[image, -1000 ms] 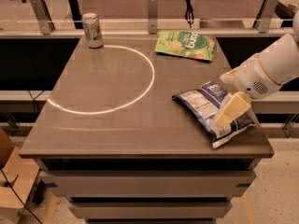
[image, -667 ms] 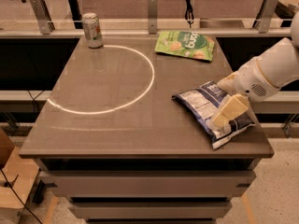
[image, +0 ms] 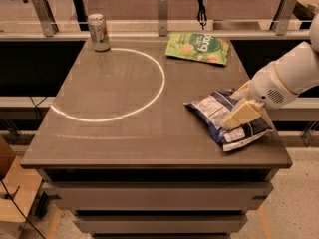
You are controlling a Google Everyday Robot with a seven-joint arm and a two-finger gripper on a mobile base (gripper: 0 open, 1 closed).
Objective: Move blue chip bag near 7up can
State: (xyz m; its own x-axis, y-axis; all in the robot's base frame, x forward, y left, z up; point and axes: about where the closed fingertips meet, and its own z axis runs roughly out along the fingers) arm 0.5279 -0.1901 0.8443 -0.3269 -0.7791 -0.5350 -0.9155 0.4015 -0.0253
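The blue chip bag (image: 219,114) lies at the right front of the brown table (image: 124,128), its white label panels facing up. My gripper (image: 240,114) reaches in from the right on a white arm and sits right over the bag's middle, its pale yellow fingers (image: 241,114) resting on the foil. The 7up can (image: 98,32) stands upright at the table's far left corner, well away from the bag and the gripper.
A light green snack bag (image: 198,48) lies flat at the far right of the table. A bright ring of light (image: 149,96) marks the tabletop's left half. A rail with metal posts (image: 162,11) runs behind the table. The table's right edge is close to the blue bag.
The gripper has shifted slightly down and left onto the blue chip bag. The blue bag has been squeezed and its front edge drawn in; the can and the green bag have not moved.
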